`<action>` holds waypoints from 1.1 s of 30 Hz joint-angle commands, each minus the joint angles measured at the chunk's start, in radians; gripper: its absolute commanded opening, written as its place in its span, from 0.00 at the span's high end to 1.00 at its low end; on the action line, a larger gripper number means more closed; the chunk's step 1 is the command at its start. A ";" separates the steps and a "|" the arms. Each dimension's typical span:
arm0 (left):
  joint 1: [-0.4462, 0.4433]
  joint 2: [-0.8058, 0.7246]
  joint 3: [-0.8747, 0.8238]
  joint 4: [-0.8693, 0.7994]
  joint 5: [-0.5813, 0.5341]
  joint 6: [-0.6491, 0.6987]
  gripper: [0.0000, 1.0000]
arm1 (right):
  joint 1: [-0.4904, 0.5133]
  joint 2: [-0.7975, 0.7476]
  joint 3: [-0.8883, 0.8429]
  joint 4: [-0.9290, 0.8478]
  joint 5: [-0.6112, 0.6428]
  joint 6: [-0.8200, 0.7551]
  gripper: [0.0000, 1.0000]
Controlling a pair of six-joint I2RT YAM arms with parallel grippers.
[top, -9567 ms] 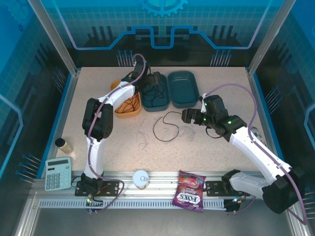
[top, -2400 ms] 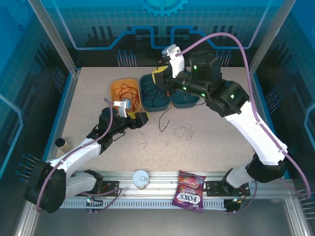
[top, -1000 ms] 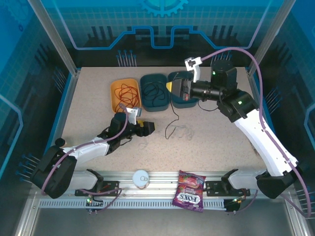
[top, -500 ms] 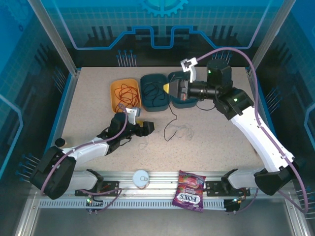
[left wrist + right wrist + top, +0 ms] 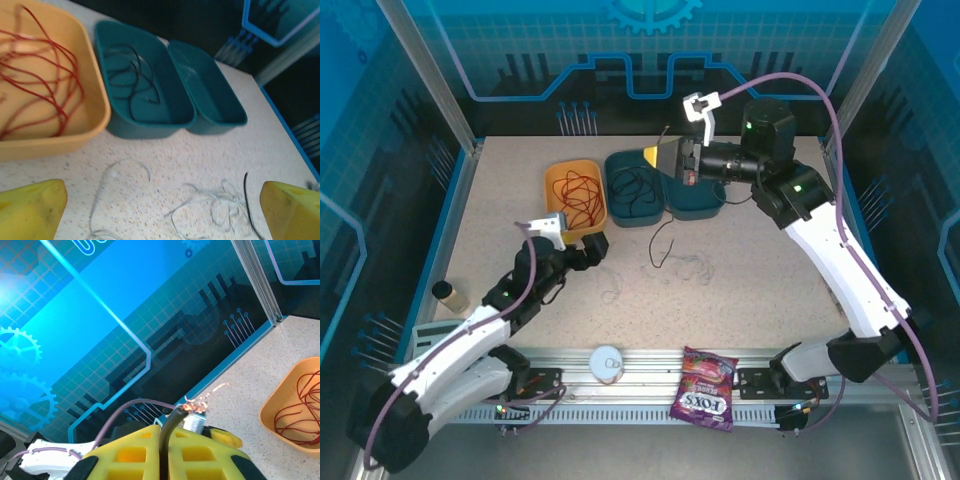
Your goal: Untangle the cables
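Observation:
My right gripper (image 5: pixel 663 156) is raised over the teal bins, shut on a black cable (image 5: pixel 664 241) that hangs down to the table. In the right wrist view the yellow fingers (image 5: pixel 135 450) pinch that black cable (image 5: pixel 167 437) just below its frayed copper end. My left gripper (image 5: pixel 596 246) hovers open above the table, with both yellow fingertips (image 5: pixel 31 210) wide apart. Loose white cables (image 5: pixel 220 207) lie between them, also seen from above as a white tangle (image 5: pixel 695 266). A red cable (image 5: pixel 576 189) fills the orange bin (image 5: pixel 552 182). Another black cable (image 5: pixel 134 82) lies in a teal bin (image 5: pixel 150 127).
A second teal bin (image 5: pixel 212 95) is empty. A small jar (image 5: pixel 448 294) stands at the left edge. A white round object (image 5: pixel 607 362) and a candy bag (image 5: pixel 706 400) lie on the front rail. Blue enclosure walls surround the table.
My right gripper has lifted the black cable higher and shifted left over the bins. My left gripper has drawn back from the teal bins, closer to the white cables.

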 commanded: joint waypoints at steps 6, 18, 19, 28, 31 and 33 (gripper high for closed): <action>-0.003 -0.165 -0.001 -0.205 -0.170 -0.002 0.01 | -0.017 0.148 0.196 0.048 -0.045 -0.051 0.89; 0.000 -0.205 0.000 -0.258 -0.166 -0.008 0.01 | -0.061 0.448 0.500 0.046 0.044 -0.131 0.90; 0.001 -0.208 -0.001 -0.259 -0.168 -0.006 0.01 | -0.065 0.471 0.518 0.039 0.053 -0.142 0.90; 0.003 -0.216 -0.009 -0.275 -0.169 -0.003 0.01 | -0.098 0.639 0.591 0.021 0.119 -0.175 0.91; 0.003 -0.215 -0.009 -0.279 -0.168 -0.003 0.01 | -0.098 0.672 0.583 0.011 0.151 -0.176 0.91; 0.004 -0.216 -0.009 -0.280 -0.166 -0.003 0.01 | -0.098 0.693 0.581 -0.008 0.200 -0.170 0.91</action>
